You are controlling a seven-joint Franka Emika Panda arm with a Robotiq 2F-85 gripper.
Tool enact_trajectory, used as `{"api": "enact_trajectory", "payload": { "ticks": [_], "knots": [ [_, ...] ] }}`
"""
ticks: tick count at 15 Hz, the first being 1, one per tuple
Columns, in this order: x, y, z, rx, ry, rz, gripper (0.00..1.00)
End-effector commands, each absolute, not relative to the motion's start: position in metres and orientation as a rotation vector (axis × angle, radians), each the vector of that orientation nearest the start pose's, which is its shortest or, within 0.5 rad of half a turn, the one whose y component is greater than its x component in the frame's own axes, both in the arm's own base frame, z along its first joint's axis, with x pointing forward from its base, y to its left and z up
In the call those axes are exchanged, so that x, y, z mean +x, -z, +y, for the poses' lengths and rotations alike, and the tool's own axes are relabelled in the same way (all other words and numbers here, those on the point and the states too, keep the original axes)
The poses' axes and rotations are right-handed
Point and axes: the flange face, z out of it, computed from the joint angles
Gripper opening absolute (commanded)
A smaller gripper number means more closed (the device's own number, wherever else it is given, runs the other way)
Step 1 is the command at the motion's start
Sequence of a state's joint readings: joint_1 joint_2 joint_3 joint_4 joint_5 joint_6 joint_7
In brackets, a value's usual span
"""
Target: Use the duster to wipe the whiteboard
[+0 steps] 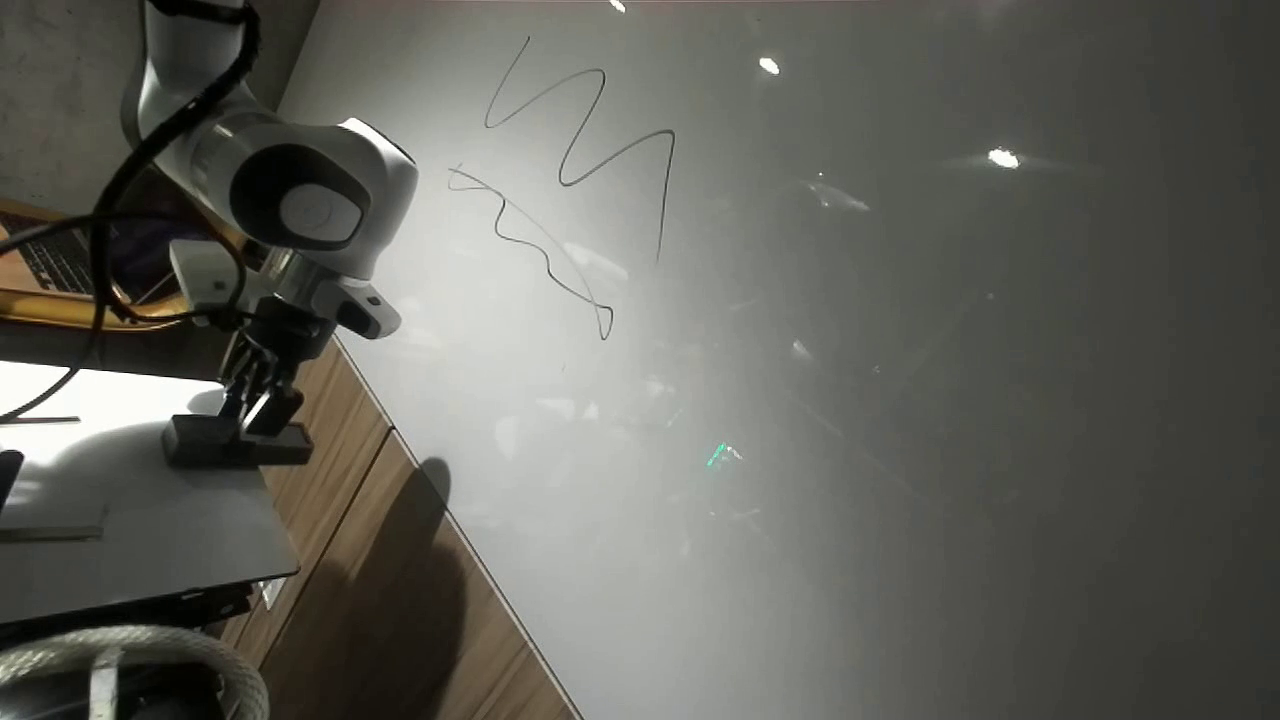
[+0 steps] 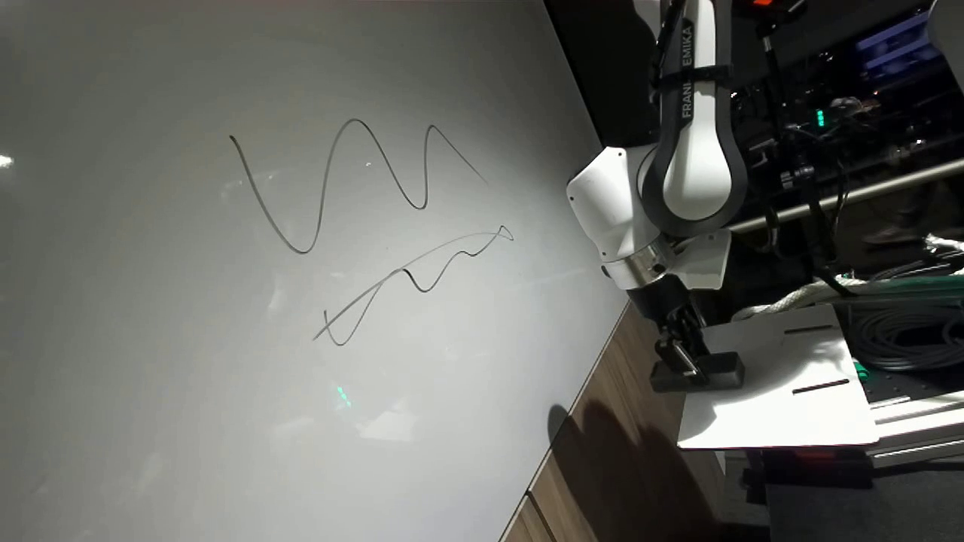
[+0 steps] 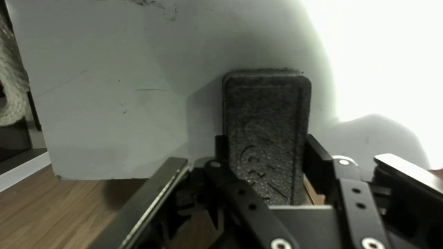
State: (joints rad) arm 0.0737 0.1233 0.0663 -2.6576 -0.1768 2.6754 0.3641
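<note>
The duster (image 3: pixel 268 128) lies on the counter (image 3: pixel 114 103), one end jutting past the edge, the fingers (image 3: pixel 319 166) against both its long sides. The arm (image 1: pixel 320 205) is above them. In an exterior view the whiteboard (image 1: pixel 880 400) is right of arm and counter, with two scribbles (image 1: pixel 563 184) on it, one above the other. In both exterior views the wood (image 1: pixel 310 510) runs between counter and whiteboard. In an exterior view the laptop (image 1: pixel 55 255) is left of the arm, behind the cable (image 1: pixel 140 158), and the cord (image 1: pixel 180 645) lies below the counter.
</note>
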Motion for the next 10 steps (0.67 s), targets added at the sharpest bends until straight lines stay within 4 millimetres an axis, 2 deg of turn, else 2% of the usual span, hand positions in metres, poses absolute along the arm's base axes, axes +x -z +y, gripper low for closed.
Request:
{"api": "enact_trajectory", "payload": {
  "ticks": [1, 4, 8, 10],
  "knots": [
    [0.411, -0.216, 0.076, -3.259, -0.024, 0.063, 0.29],
    [0.418, -0.260, 0.096, -3.308, 0.156, -0.005, 0.29],
    [0.439, -0.338, 0.134, -3.344, 0.499, -0.124, 0.29],
    [0.455, -0.379, 0.162, -3.323, 0.677, -0.187, 0.29]
  ]
}}
